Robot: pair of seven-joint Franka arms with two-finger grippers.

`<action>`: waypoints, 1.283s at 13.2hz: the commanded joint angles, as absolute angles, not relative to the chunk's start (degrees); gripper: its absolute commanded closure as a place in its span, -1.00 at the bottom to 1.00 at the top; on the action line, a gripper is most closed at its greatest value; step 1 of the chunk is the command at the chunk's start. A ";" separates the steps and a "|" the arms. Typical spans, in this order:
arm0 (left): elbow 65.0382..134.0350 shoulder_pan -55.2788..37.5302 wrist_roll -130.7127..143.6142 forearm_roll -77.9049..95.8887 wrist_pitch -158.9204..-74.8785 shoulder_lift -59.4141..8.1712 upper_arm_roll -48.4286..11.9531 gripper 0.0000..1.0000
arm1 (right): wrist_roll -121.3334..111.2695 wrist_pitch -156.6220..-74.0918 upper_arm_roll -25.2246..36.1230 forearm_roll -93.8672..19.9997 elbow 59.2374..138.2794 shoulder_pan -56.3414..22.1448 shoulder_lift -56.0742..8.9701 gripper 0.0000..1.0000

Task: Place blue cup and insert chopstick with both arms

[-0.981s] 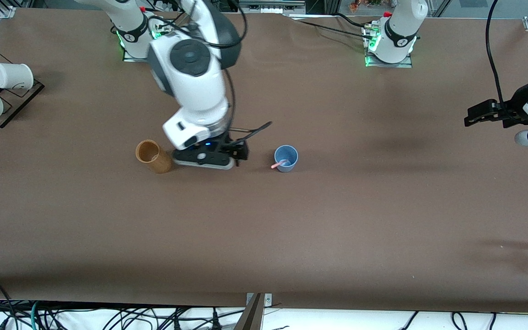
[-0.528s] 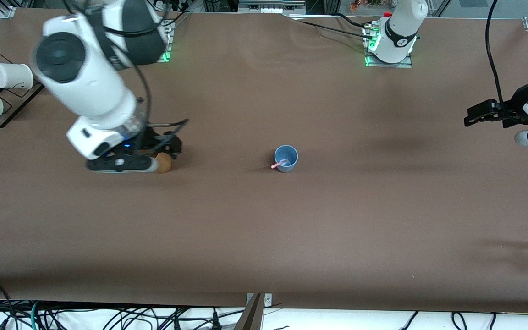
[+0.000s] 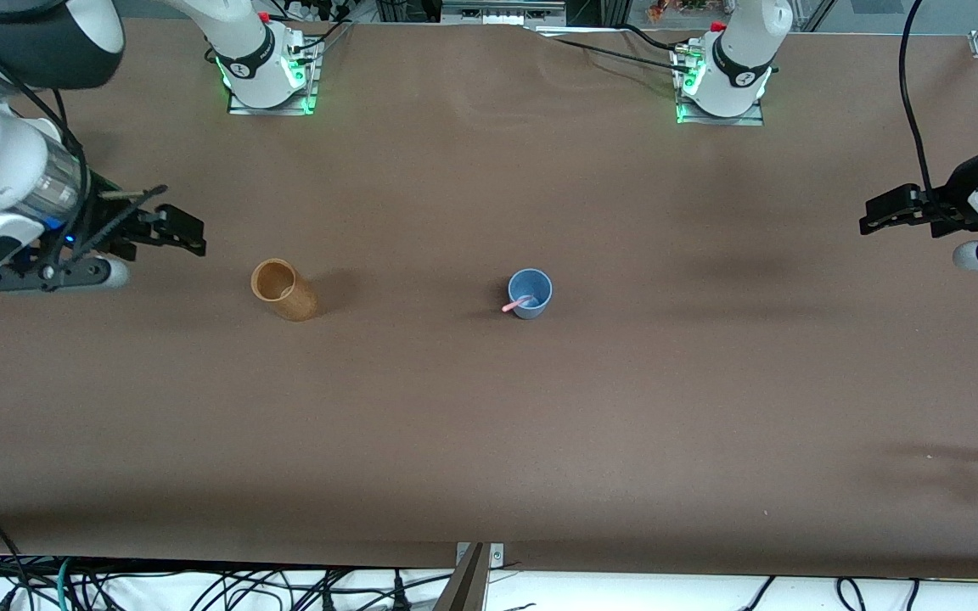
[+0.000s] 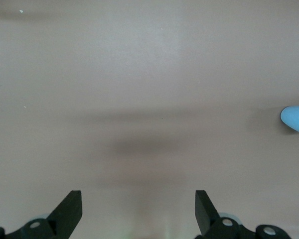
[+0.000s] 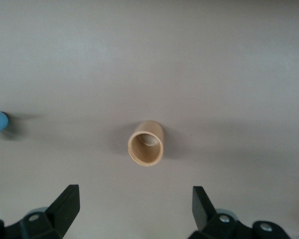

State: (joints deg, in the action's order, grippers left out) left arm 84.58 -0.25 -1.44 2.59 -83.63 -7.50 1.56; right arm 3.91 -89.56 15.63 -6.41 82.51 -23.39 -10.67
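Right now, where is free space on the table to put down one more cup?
Bare table spans the whole strip nearer the camera than the blue cup and wooden cup. Another free patch lies between the blue cup and the open left gripper. Tightest: between the wooden cup and the open right gripper.

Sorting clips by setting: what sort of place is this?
Likely a robotics lab: two bench-mounted arms on a brown-covered table, loose cables along its edge, only test props like the blue cup.

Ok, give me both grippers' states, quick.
Left gripper: open, holding nothing, over the table's left-arm end.
Right gripper: open, holding nothing, over the table's right-arm end.
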 commanded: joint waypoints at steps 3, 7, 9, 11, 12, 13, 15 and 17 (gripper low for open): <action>85.17 -0.53 -2.64 1.76 -84.38 -7.12 1.85 -1.00 | 4.57 -94.56 2.65 -1.51 101.39 -12.84 6.30 -1.00; 85.17 -0.53 -2.64 1.67 -84.38 -7.12 1.85 -1.00 | 4.31 -94.31 2.55 -0.18 100.21 -13.18 5.99 -1.00; 85.17 -0.62 -2.64 1.67 -84.38 -7.12 1.85 -1.00 | 4.39 -94.22 2.46 -0.18 99.23 -13.18 5.45 -1.00; 85.17 -0.62 -2.64 1.67 -84.38 -7.12 1.85 -1.00 | 4.31 -94.22 2.55 -0.44 98.35 -13.36 4.49 -1.00; 85.17 -0.53 -2.64 1.67 -84.38 -7.12 1.85 -1.00 | 4.13 -94.04 2.55 -0.18 97.39 -13.27 4.05 -1.00; 85.17 -0.53 -2.64 1.67 -84.38 -7.12 1.85 -1.00 | 4.04 -93.78 2.55 -0.18 97.12 -13.27 3.96 -1.00; 85.17 -0.53 -2.72 1.58 -84.38 -7.12 1.85 -1.00 | 3.96 -93.78 2.55 -0.18 97.03 -13.18 4.04 -1.00; 85.17 -0.62 -2.72 1.49 -84.38 -7.12 1.85 -1.00 | 3.96 -93.78 2.55 -0.18 97.12 -13.18 3.96 -1.00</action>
